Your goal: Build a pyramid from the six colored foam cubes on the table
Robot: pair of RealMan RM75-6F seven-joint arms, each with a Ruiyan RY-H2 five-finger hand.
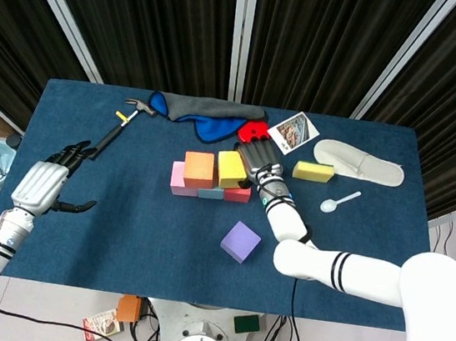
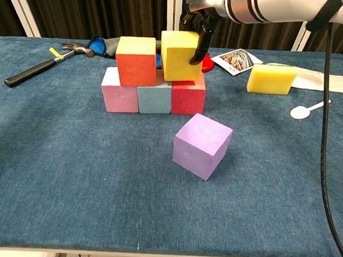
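A bottom row of pink cube (image 2: pixel 120 90), light blue cube (image 2: pixel 154 99) and red cube (image 2: pixel 188 96) stands mid-table. An orange cube (image 2: pixel 136 61) sits on top over the pink and blue ones. My right hand (image 1: pixel 256 158) grips a yellow cube (image 2: pixel 179 55) (image 1: pixel 231 168) from its right side, holding it on the second level beside the orange cube, over the blue and red ones. A purple cube (image 2: pixel 202 145) (image 1: pixel 240 241) lies alone nearer the front. My left hand (image 1: pixel 45 181) hovers open at the table's left edge, away from the cubes.
A hammer (image 2: pixel 39 68) lies at the back left. A blue and grey cloth (image 1: pixel 205 117), red disc (image 1: pixel 253 130) and picture card (image 1: pixel 294 131) sit behind the stack. A yellow sponge (image 2: pixel 271 79), white spoon (image 2: pixel 308 108) and white slipper (image 1: pixel 359 163) lie to the right.
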